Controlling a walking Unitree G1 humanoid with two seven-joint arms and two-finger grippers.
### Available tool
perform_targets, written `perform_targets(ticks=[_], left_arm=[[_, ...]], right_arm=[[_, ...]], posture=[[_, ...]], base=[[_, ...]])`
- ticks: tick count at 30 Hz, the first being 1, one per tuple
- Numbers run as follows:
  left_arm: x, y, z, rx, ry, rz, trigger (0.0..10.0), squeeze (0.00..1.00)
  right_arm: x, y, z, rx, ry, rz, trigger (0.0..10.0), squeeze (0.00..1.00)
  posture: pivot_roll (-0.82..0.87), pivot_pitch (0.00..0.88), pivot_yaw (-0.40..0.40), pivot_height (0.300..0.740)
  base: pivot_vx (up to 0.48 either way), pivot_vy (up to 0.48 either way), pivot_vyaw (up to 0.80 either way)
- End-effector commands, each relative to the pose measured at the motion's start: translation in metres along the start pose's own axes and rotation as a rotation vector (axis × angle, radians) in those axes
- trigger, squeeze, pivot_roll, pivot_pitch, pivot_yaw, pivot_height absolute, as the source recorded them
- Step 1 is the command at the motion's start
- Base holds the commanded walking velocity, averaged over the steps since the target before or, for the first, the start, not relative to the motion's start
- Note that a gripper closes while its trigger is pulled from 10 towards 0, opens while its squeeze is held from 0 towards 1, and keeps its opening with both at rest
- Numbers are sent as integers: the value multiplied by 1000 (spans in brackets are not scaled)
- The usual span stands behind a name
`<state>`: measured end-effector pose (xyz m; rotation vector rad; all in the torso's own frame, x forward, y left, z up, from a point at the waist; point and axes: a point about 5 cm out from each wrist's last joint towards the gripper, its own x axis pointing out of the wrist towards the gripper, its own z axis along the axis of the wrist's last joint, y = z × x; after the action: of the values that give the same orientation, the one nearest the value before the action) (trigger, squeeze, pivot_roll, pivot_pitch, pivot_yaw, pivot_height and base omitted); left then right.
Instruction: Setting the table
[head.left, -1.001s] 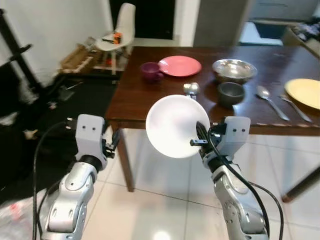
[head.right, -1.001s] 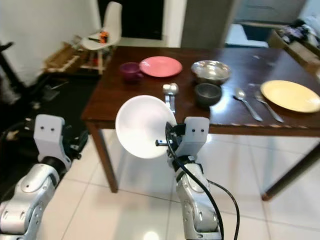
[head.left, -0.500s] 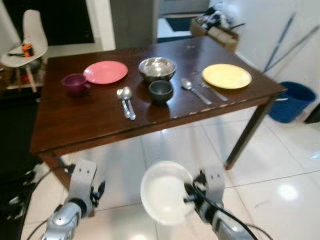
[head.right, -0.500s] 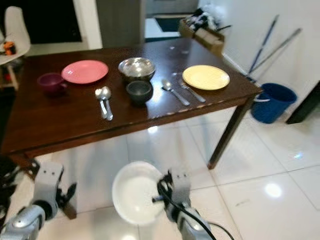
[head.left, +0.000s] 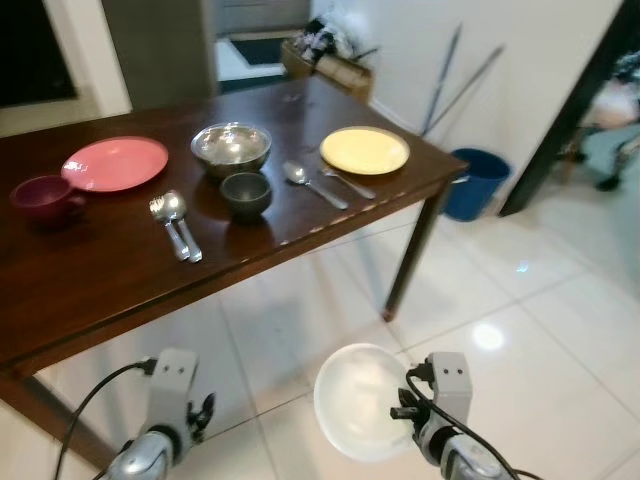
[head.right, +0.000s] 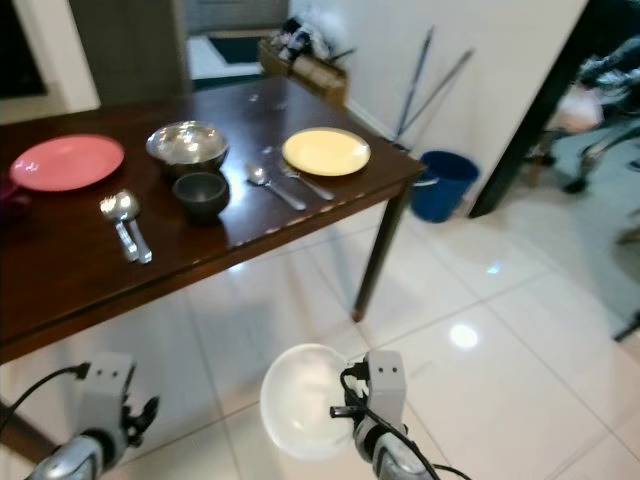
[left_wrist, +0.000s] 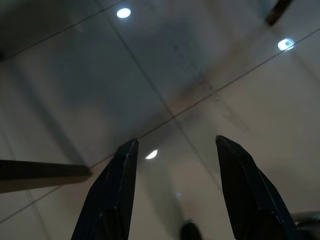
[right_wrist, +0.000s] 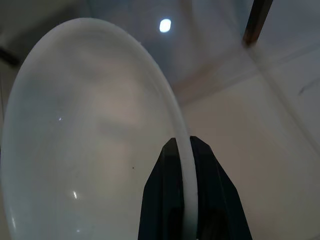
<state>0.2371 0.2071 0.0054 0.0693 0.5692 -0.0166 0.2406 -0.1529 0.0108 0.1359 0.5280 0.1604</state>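
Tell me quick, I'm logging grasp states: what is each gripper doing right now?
Left gripper: open, holding nothing, over the tiled floor.
Right gripper: shut on the rim of the white bowl.

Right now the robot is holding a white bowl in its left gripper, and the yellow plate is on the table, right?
Not quite. The white bowl is pinched by its rim in the right gripper, as the right wrist view shows. The left gripper is open, over bare floor. The yellow plate is indeed on the table.
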Motion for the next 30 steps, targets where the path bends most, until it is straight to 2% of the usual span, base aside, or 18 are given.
perform_targets(ticks=[1, 6, 14, 30], left_arm=[[1, -3, -3, 5, 6, -6, 10000, 0], [3, -5, -2, 37, -17, -18, 10000, 0], [4, -8, -1, 49, -32, -24, 10000, 0], [4, -9, -1, 59, -43, -29, 10000, 0]], right_arm=[[-4, -3, -7, -9, 43, -8, 10000, 0], [-13, 1, -12, 44, 62, 50, 10000, 0], [-15, -1, -7, 71, 30, 26, 10000, 0], [-16, -1, -7, 93, 32, 13, 10000, 0]], posture=[[-44, 0, 55, 740], [-50, 0, 54, 740], [-53, 0, 53, 740], [-53, 0, 55, 740]], base=[[0, 0, -800], [0, 0, -800], [0, 0, -800], [0, 0, -800]])
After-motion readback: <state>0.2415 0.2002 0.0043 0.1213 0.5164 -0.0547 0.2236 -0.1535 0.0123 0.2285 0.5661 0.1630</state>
